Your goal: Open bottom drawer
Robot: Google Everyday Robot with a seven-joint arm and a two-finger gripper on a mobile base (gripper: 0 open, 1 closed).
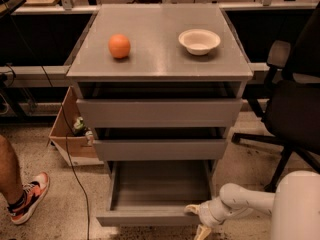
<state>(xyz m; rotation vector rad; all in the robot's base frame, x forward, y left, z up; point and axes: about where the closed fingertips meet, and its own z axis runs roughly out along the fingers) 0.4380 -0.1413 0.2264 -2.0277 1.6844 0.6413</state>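
Camera view shows the bottom drawer [150,217] at 6 o'clock, pulled far out of the cabinet [160,113], with its shallow tray exposed. The gripper [197,221] is at 5 o'clock, at the right end of the drawer front. Its claw seems spread open and probably holds nothing. The opening looks almost complete.

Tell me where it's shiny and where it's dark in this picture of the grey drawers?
Camera view: light from above leaves a pale sheen down the middle of the cabinet top; the orange and bowl cast small soft shadows; the gaps above the two upper drawers are darkest; the open bottom drawer is dim inside, and the robot's pale hand shows at its front right corner.
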